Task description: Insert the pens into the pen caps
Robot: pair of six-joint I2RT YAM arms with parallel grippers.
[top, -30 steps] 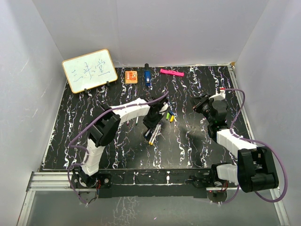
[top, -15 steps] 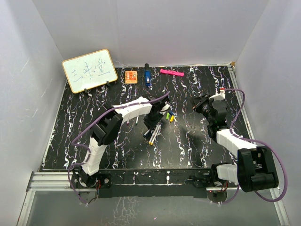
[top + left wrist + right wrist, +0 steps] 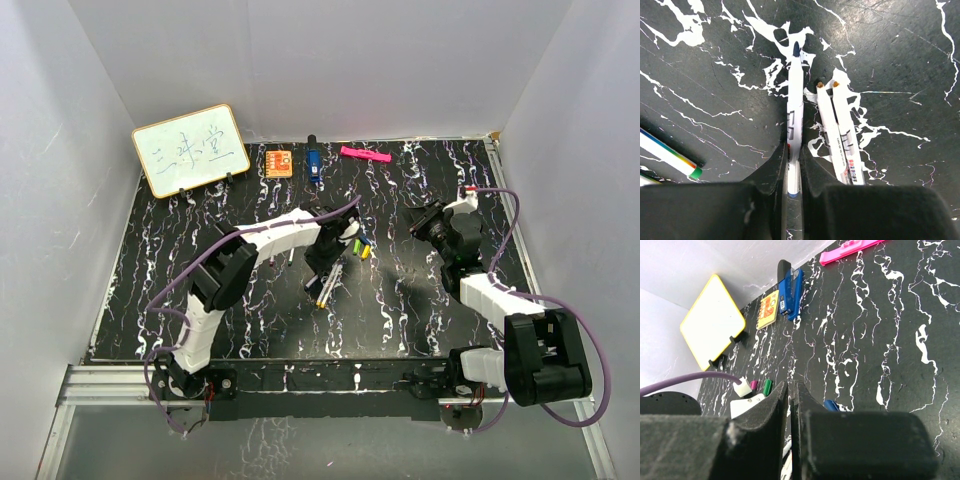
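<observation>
L gripper (image 3: 793,161) pinches white pen (image 3: 795,100) (dk-blue tip, grey print on barrel).

I observe a black table (image 3: 420,300) veined in white, closed in by plain white walls: a back wall (image 3: 330,70) along its far edge, a left wall (image 3: 50,250) and a right wall (image 3: 590,150) along its sides. An aluminium rail (image 3: 110,385) runs along the table's near edge, and a yellow-framed whiteboard (image 3: 190,150) stands propped at its far left corner. Lighting is even and diffuse, casting only soft shadows on the table.
</observation>
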